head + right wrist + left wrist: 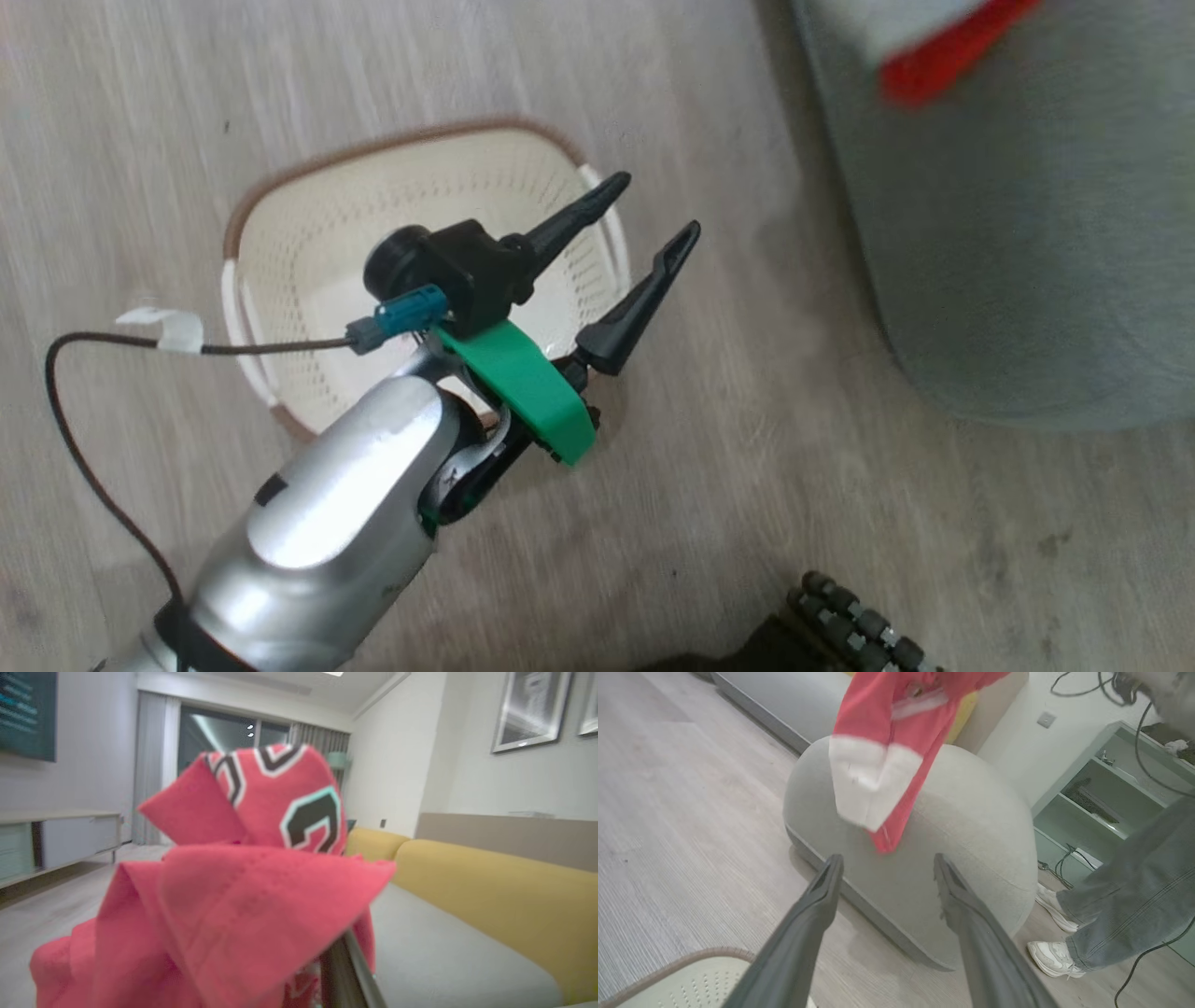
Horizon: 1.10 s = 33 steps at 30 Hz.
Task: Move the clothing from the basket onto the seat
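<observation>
The cream basket [308, 233] with a brown rim stands on the floor and holds nothing. My left gripper [656, 203] hovers open over its right side, nothing between the fingers; in the left wrist view the left gripper [887, 858] points at the grey-green seat [971, 826], with the basket rim [691, 975] below. The red clothing [896, 742] with a white part hangs in the air above the seat [1027, 261], its lower edge close to the cushion top. Bunched clothing [243, 905] covers my right gripper; one finger [348, 975] pokes out beneath. The clothing [943, 56] shows blurred at top right.
A person's jeans leg [1134, 905] and white shoes [1055, 956] stand just right of the seat. A yellow-backed sofa [490, 891] lies behind it, a shelf unit [1101, 793] beside it. A dark cable [75, 420] loops through the air from my left gripper back to the arm.
</observation>
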### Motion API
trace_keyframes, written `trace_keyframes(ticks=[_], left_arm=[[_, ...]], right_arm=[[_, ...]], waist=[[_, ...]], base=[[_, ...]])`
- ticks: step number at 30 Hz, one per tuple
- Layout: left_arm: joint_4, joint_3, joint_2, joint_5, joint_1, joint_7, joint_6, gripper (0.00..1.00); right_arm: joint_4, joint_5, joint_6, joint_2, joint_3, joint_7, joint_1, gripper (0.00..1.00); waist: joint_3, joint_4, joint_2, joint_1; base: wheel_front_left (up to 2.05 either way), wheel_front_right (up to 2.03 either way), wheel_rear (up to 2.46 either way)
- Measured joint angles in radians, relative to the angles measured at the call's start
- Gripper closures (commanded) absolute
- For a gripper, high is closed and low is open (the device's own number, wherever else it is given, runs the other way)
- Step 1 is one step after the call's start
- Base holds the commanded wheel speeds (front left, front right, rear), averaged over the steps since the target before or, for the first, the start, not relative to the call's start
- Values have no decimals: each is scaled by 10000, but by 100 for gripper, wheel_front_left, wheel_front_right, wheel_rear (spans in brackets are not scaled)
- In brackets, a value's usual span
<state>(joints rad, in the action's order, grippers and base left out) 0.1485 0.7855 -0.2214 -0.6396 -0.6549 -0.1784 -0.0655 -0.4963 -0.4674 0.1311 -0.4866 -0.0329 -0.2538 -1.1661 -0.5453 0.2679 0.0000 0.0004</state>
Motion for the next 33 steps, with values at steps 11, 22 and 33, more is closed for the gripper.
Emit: trace_keyframes(ticks=[11, 22, 33], left_arm=[[-63, -276, 65, -174, -1, -349, 35, 0], [-807, -408, -314, 249, -810, 203, 562, 0], [-957, -416, -604, 230, -173, 357, 867, 0]], right_arm=[[-1960, 1879, 0, -1689, 3290, 1198, -4634, 100], [-4932, 3103, 0, -52, 5359, 316, -2571, 100], [-5405, 3931, 0, 711, 5931, -19, -2180, 0]], waist=[[-1670, -878, 0, -3], [-3533, -641, 0, -1], [-3650, -2, 0, -5]], base=[[0, 0, 0], [0, 0, 0], [0, 0, 0]])
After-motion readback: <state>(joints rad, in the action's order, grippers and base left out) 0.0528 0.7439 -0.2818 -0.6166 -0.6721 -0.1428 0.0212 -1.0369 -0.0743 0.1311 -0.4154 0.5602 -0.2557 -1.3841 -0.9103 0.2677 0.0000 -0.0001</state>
